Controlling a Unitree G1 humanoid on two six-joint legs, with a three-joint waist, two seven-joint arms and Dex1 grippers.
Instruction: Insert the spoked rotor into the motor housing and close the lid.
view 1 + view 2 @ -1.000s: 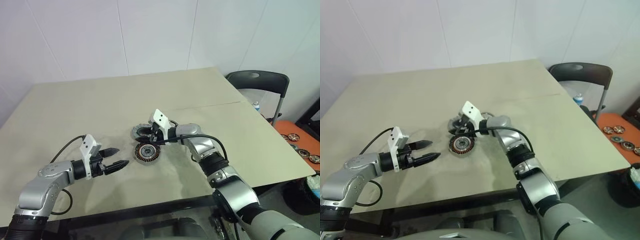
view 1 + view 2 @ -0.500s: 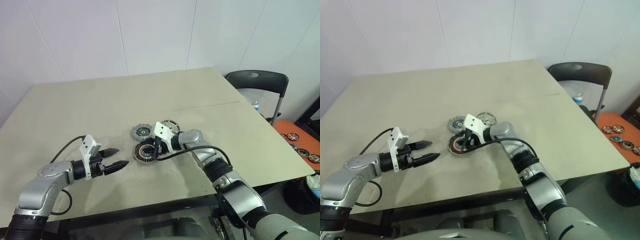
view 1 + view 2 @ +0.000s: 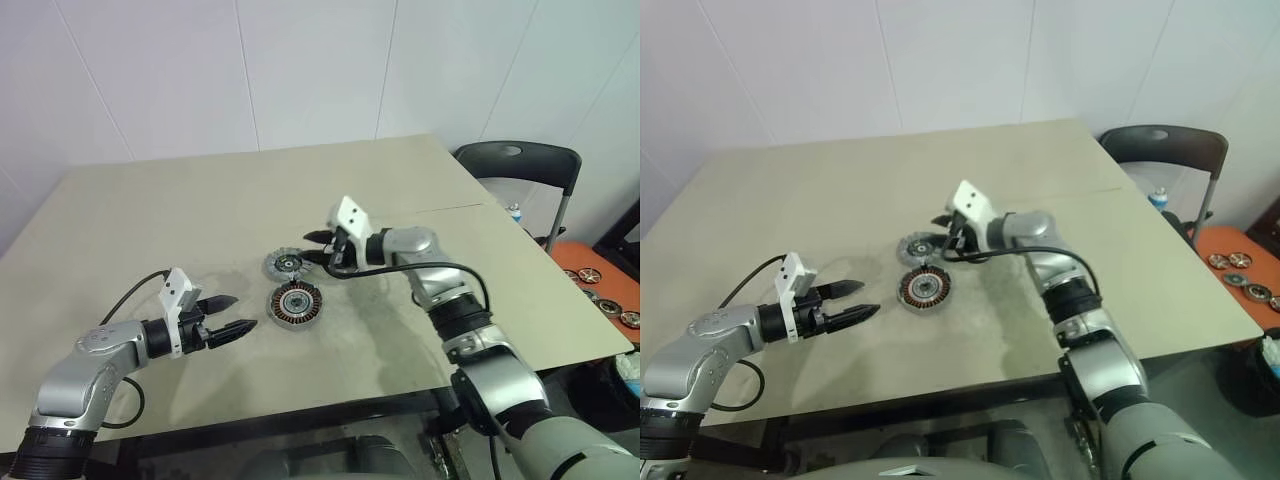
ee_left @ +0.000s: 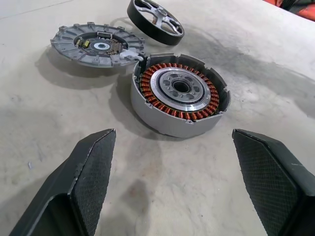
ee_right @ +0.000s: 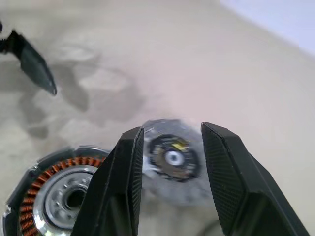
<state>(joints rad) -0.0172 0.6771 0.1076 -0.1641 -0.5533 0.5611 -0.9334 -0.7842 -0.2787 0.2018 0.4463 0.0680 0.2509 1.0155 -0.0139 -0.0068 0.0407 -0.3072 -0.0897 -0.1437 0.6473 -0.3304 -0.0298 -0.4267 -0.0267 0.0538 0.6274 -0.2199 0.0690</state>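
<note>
On table (image 3: 150, 220), motor housing (image 4: 180, 93) windings-up.

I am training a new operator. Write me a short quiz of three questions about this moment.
1. True or false: the lid is already closed on top of the motor housing.
2. The left gripper is: A) open and empty; B) shut on the lid; C) shut on nothing.
3. Fill in: the ring of windings exposed in the motor housing is ___-coloured.

Key
1. False: the lid lies beside the housing on the table.
2. A.
3. Copper.
</note>
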